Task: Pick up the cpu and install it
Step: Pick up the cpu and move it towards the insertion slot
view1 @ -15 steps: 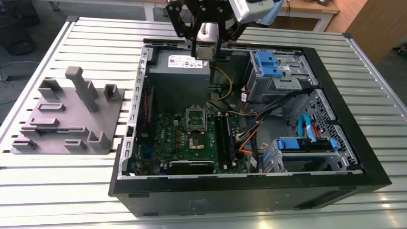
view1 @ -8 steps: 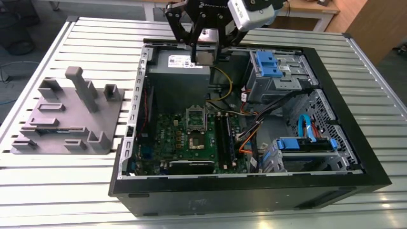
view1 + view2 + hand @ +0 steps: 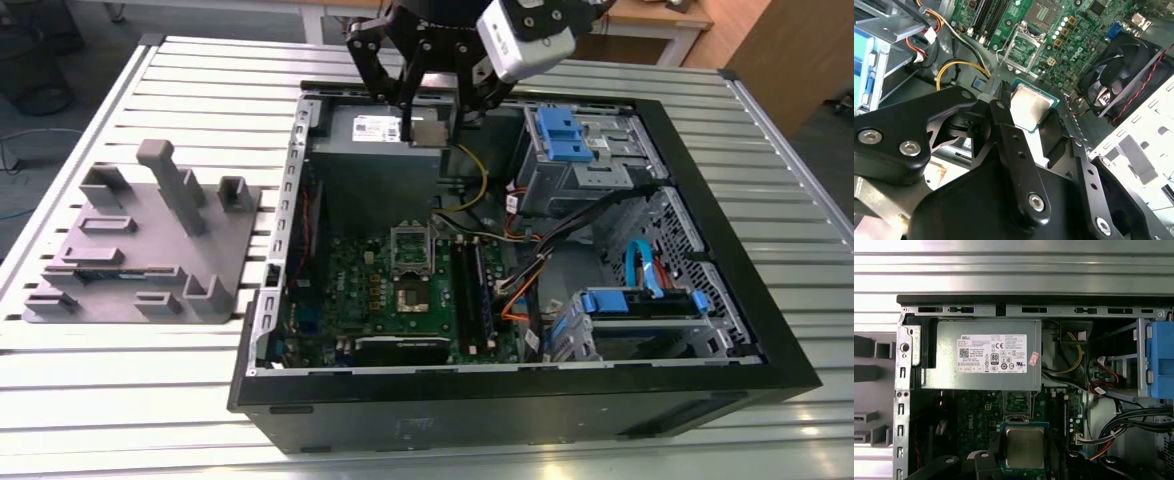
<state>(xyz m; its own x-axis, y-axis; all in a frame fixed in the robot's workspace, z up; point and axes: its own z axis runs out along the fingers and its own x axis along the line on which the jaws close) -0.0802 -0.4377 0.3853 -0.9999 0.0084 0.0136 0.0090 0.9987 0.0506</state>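
The cpu (image 3: 430, 130), a small square chip with a shiny silver top and pale rim, hangs in the air over the open computer case (image 3: 747, 330), near the grey power supply (image 3: 360, 128). My gripper (image 3: 430, 112) is shut on it, one black finger on each side. In both wrist views the cpu (image 3: 1029, 106) (image 3: 1025, 447) sits flat between the fingers (image 3: 1003, 112). The dark socket (image 3: 410, 292) with its raised metal frame lies on the green motherboard (image 3: 360, 290), lower in the case and apart from the chip. The socket (image 3: 1024, 49) is open.
A grey fixture (image 3: 147, 240) with upright posts and slots stands on the slatted table at the exterior view's left. Blue drive bays (image 3: 574, 135) and orange and black cables (image 3: 534, 270) fill the case's right side. A black fan (image 3: 1119, 75) sits by the motherboard.
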